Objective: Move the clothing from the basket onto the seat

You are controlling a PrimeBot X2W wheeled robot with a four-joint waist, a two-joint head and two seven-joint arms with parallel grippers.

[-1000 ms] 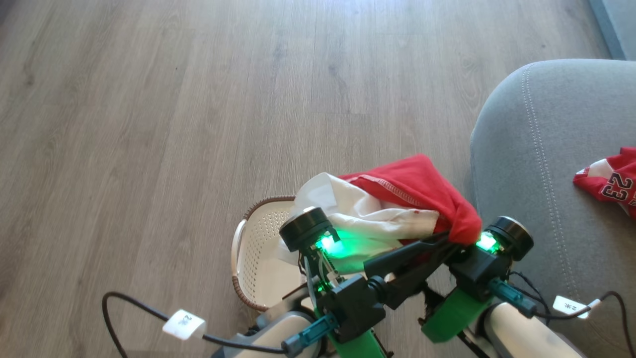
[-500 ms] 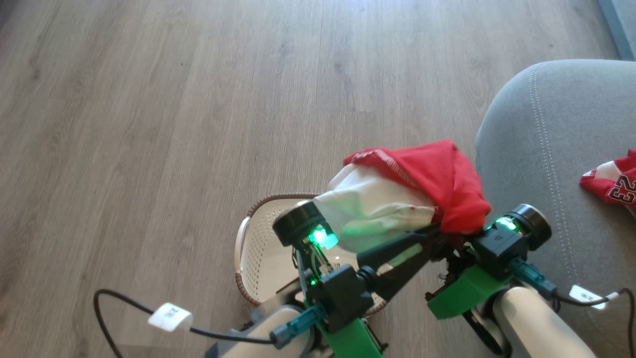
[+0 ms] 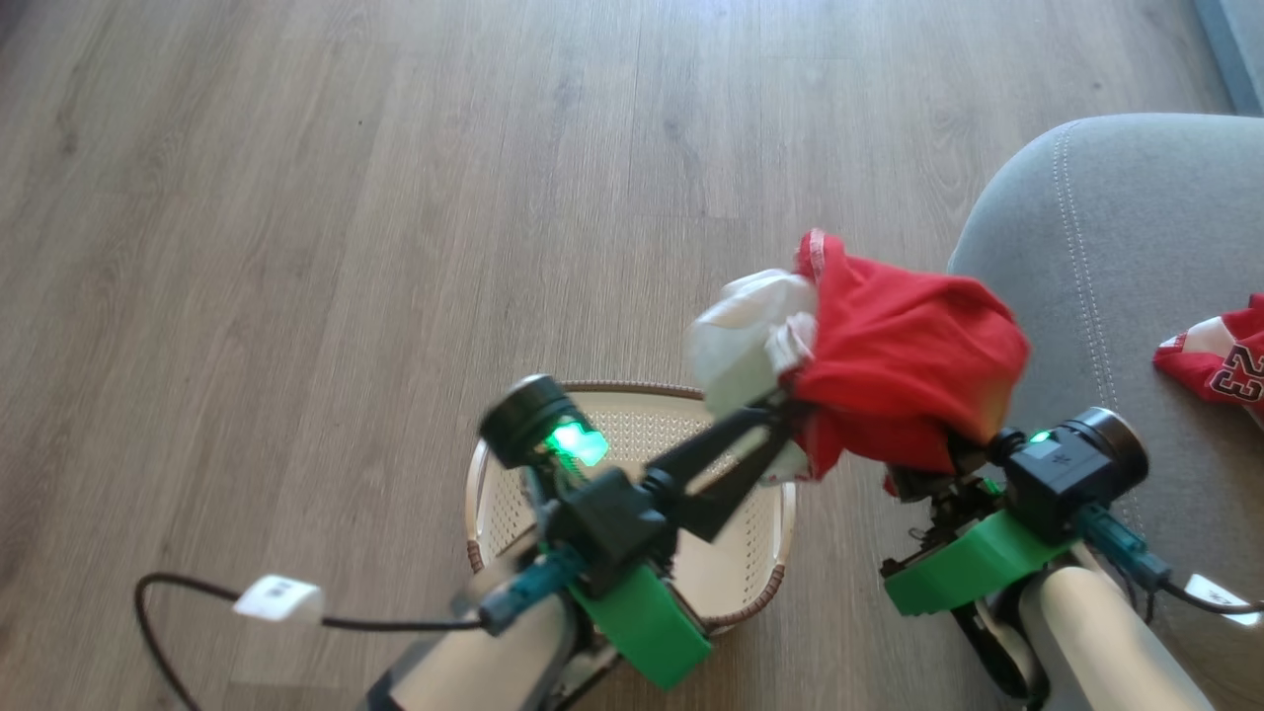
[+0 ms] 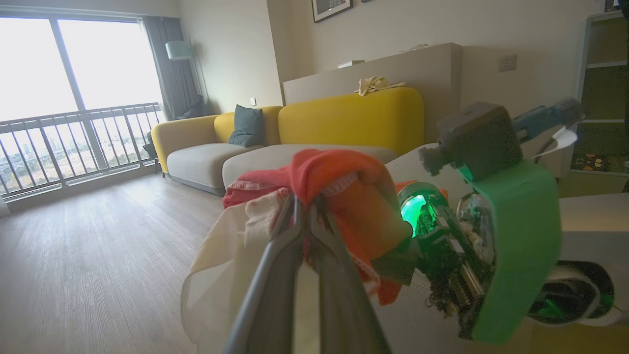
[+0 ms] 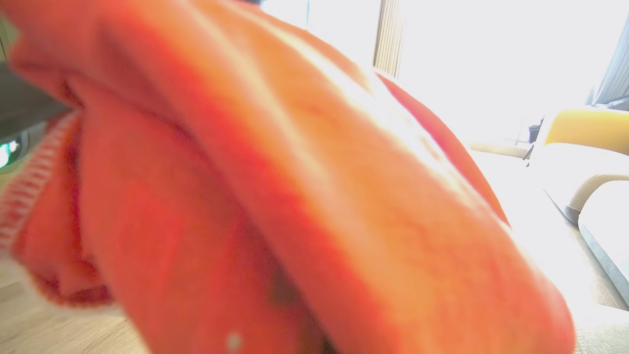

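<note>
left pincer (image 3: 780,410) clamped tight on red garment (image 3: 908,365), held up at 1 o'clock of basket (image 3: 632,430), beside seat (image 3: 1116,247). right pincer (image 3: 943,464) buried in cloth (grip unreadable). jersey (image 3: 1220,360) on seat, 3 o'clock.

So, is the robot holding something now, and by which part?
The left claw is shut on the red garment, at a bunched fold beside its white lining. The right claw sits under the cloth; grip unclear.
</note>
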